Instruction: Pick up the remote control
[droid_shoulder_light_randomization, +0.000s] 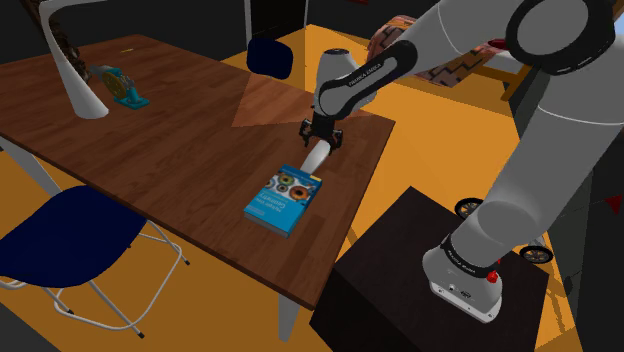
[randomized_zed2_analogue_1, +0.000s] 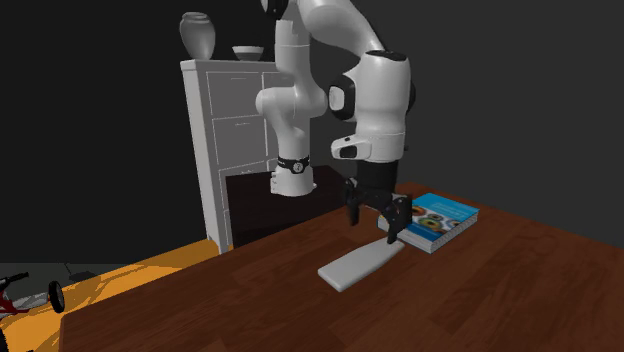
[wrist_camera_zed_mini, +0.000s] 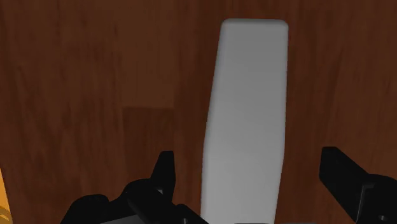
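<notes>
The remote control (droid_shoulder_light_randomization: 316, 155) is a plain pale grey slab lying flat on the brown wooden table (droid_shoulder_light_randomization: 180, 150), near the table's edge closest to the stand. One end of it touches or rests against a blue book (droid_shoulder_light_randomization: 283, 198). My black gripper (droid_shoulder_light_randomization: 325, 138) hangs just above the remote's middle, pointing down. In the second exterior view the gripper (randomized_zed2_analogue_1: 375, 228) is a little above the remote (randomized_zed2_analogue_1: 360, 263). In the wrist view the gripper (wrist_camera_zed_mini: 248, 159) is open, its fingers standing on either side of the remote (wrist_camera_zed_mini: 245, 114) without touching it.
The blue book (randomized_zed2_analogue_1: 440, 220) lies beside the remote. A blue chair (droid_shoulder_light_randomization: 70, 235) stands at the table's near side and another (droid_shoulder_light_randomization: 270, 57) at the far side. A white curved stand (droid_shoulder_light_randomization: 80, 85) and a teal object (droid_shoulder_light_randomization: 125, 85) sit at the far left. A white cabinet (randomized_zed2_analogue_1: 225, 120) stands behind the arm.
</notes>
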